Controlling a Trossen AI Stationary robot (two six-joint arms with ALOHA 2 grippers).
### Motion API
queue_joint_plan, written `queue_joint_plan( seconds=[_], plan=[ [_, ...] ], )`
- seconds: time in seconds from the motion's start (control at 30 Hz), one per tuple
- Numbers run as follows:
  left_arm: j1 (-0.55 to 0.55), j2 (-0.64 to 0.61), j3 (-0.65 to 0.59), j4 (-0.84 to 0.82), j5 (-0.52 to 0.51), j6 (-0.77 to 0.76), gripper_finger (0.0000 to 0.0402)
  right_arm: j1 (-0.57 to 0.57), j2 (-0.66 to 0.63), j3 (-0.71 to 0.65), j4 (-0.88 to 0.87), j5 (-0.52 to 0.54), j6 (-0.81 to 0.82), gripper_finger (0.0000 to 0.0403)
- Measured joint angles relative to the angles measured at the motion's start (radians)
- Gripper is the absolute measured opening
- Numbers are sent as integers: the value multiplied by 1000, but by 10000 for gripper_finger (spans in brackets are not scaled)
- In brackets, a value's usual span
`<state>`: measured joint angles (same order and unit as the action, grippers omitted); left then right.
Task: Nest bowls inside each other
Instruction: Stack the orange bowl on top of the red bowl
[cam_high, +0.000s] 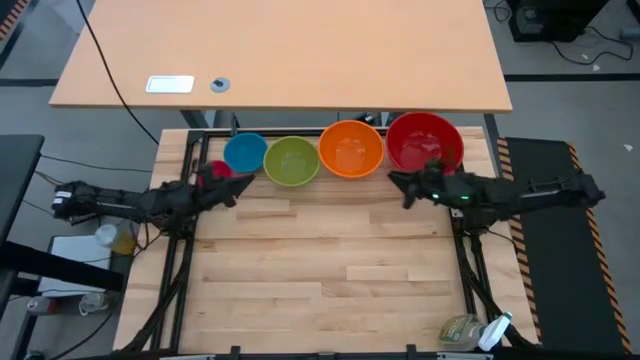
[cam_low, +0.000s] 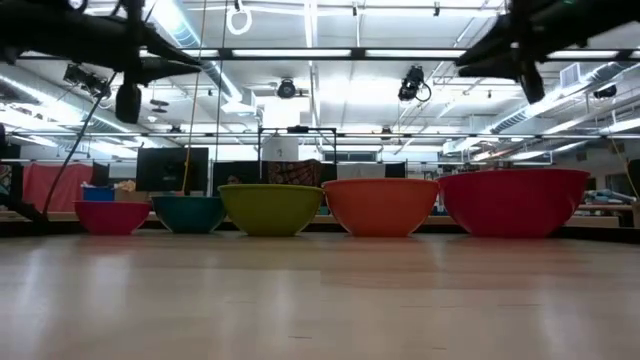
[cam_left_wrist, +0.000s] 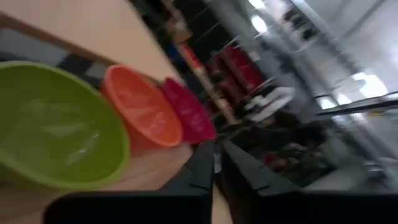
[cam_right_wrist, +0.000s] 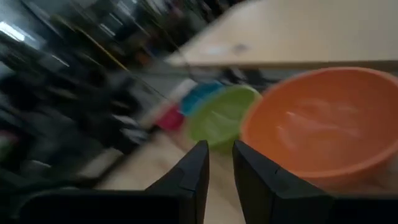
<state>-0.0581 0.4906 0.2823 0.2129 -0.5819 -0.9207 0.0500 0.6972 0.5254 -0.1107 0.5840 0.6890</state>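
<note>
Five bowls stand upright in a row along the table's far edge: pink (cam_low: 112, 216), blue (cam_high: 245, 152), lime green (cam_high: 291, 160), orange (cam_high: 351, 148) and red (cam_high: 424, 143), each on its base, side by side. My left gripper (cam_high: 232, 187) hovers level just in front of the pink bowl (cam_high: 215, 170), partly covering it from above. Its fingers (cam_left_wrist: 205, 168) are all but together, with nothing between them. My right gripper (cam_high: 400, 185) hovers in front of the red bowl, pointing toward the table's left. Its fingers (cam_right_wrist: 196, 171) stand a little apart and hold nothing.
A light wooden desk (cam_high: 280, 55) stands beyond the far edge, with a white item (cam_high: 170, 84) and a tape roll (cam_high: 220, 85) on it. A spray bottle (cam_high: 470, 330) lies at the near right corner. The bare wooden tabletop (cam_high: 320, 260) stretches in front of the bowls.
</note>
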Motion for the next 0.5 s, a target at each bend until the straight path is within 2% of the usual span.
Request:
queue_joint_plan(
  seconds=[0.1, 0.2, 0.33, 0.5],
  plan=[
    [26, 64, 69, -103, 2, -8, 83, -36, 176, 142, -133, 11, 62, 82],
    [55, 109, 129, -176, 9, -8, 127, -76, 337, 234, -232, -15, 214, 84],
    [110, 144, 190, -254, 86, -1, 171, -119, 477, 262, -234, -30, 456, 109],
    [206, 153, 261, -373, 206, 7, 182, -143, 573, 262, -233, -33, 704, 170]
  ],
)
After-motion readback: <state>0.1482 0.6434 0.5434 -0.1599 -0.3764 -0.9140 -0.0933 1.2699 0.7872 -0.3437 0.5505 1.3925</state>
